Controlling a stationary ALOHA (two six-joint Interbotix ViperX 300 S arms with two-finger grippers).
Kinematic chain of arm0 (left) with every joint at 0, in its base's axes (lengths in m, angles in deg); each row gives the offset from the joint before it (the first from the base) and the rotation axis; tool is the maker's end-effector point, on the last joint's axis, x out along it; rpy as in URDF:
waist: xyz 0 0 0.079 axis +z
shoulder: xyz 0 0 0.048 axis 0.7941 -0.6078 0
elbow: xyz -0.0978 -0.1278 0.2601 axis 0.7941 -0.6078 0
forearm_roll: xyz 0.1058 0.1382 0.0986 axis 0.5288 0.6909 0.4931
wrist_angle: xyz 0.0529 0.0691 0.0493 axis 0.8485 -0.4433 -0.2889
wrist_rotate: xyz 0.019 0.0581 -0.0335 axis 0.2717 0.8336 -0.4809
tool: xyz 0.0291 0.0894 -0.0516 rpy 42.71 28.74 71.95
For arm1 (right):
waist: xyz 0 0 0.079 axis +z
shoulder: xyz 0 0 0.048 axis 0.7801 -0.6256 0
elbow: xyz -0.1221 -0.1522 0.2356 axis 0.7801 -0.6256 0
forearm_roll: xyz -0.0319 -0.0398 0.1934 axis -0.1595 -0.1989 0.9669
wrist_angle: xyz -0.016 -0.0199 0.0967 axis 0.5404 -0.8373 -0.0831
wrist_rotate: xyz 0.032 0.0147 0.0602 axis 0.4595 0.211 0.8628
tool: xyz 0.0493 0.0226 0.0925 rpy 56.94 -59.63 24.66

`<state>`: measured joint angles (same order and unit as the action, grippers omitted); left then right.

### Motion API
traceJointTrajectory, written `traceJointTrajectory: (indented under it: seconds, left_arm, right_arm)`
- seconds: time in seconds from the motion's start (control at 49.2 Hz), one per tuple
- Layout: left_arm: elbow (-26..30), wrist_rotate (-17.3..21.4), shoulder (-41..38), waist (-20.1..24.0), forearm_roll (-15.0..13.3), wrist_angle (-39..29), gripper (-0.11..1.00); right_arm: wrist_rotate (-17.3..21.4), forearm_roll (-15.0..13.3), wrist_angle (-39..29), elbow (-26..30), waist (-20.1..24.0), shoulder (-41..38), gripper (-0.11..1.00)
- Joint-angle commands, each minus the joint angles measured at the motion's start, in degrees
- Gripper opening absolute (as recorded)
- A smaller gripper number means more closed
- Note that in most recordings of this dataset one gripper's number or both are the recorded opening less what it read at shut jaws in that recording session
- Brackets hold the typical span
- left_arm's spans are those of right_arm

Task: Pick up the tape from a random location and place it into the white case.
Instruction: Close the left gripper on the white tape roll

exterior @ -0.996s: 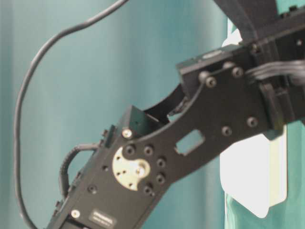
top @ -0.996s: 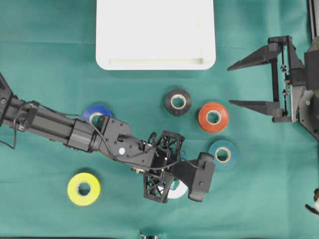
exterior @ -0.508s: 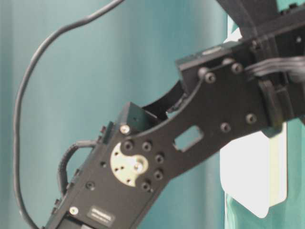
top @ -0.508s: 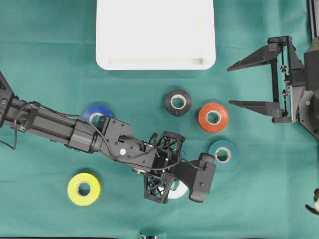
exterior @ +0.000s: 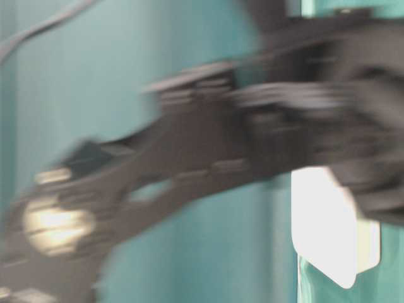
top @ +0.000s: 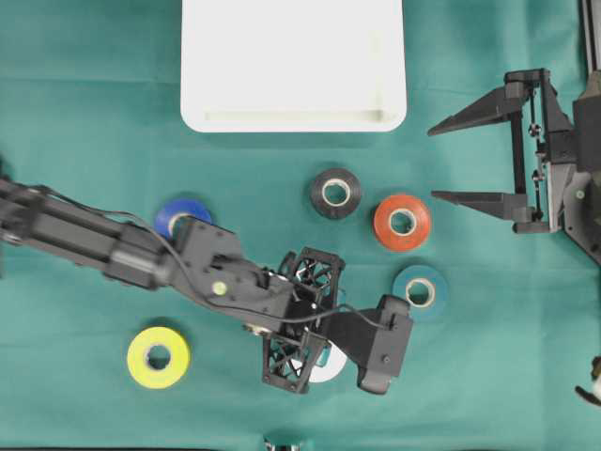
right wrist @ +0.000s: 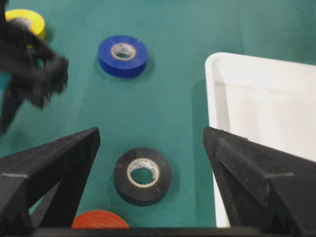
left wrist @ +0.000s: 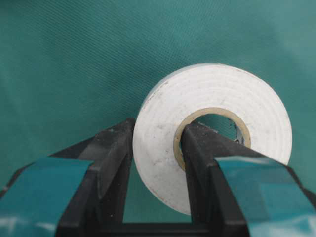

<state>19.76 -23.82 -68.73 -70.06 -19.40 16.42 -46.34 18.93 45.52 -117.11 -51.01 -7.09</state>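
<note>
Nearest, the left pincer [left wrist: 153, 163] gripped the white tape [left wrist: 212, 133] through its wall, one finger inside the core, low above the green worktop [top: 75, 113], while the right pincer [top: 474, 160] stood wide and idle; carrying to the far, tape-free white case [top: 293, 120] remained.

White tape roll [left wrist: 207, 133] pinched through its core, clear of the cloth; white case [top: 293, 64] well apart
</note>
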Motion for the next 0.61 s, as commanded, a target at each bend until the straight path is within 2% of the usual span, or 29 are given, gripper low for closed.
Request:
traceJointTrajectory:
  seconds: [0.0,0.325,0.589]
  left_arm:
    - [1.49,0.0,5.62,-0.18,0.18,-0.53,0.26]
    - [2.72,0.0,11.43,0.44,0.18,-4.48,0.26]
    - [7.91,0.09,12.74,0.26,0.35,-10.63,0.26]
  right_arm:
    - [0.18,0.18,0.18,1.49,0.09,0.0,0.92]
    - [0.26,0.26,0.18,1.67,0.26,0.09,0.92]
    - [1.14,0.26,-0.35,1.67,0.35,0.18,0.92]
